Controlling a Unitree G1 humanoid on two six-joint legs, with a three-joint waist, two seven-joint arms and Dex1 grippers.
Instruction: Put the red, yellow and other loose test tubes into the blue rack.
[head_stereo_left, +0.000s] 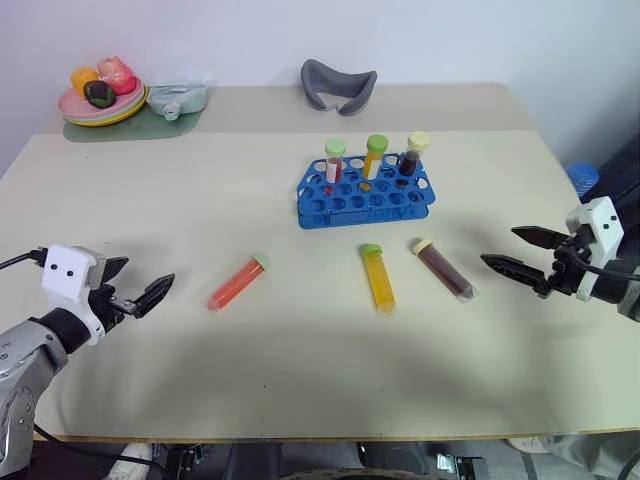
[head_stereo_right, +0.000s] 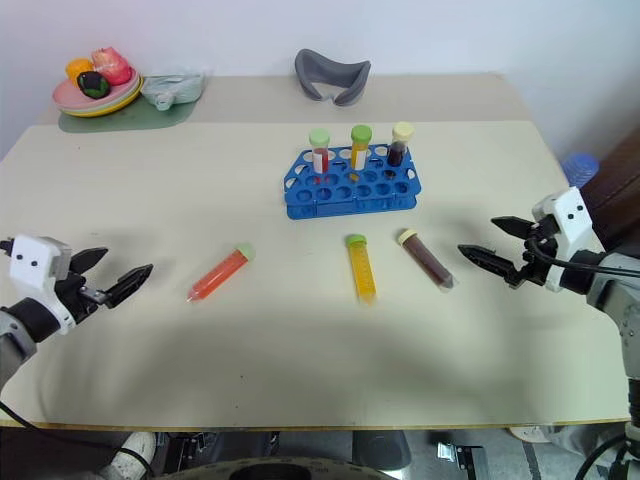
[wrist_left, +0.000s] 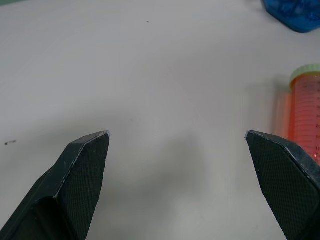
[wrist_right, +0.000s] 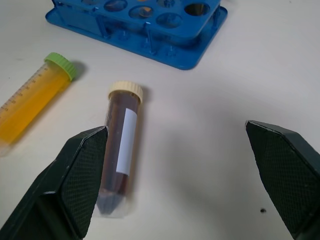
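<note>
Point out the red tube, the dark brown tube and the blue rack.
red tube (head_stereo_left: 236, 284), left eye view, mid-body.
dark brown tube (wrist_right: 120, 150), right wrist view, white label on its body.
blue rack (head_stereo_left: 366, 212), left eye view, front wall.

Left gripper (head_stereo_left: 143, 289) and right gripper (head_stereo_left: 516, 251): black tapered fingers with cross-hatched pads, white boxy wrist housings with two dark dots, black cables, grey metallic left forearm.

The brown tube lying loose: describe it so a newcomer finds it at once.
Find the blue rack mid-table. Three tubes lie flat before it; the brown tube is the one nearest the right hand, beside the yellow tube. Only it holds dark liquid under a pale yellow cap.
</note>
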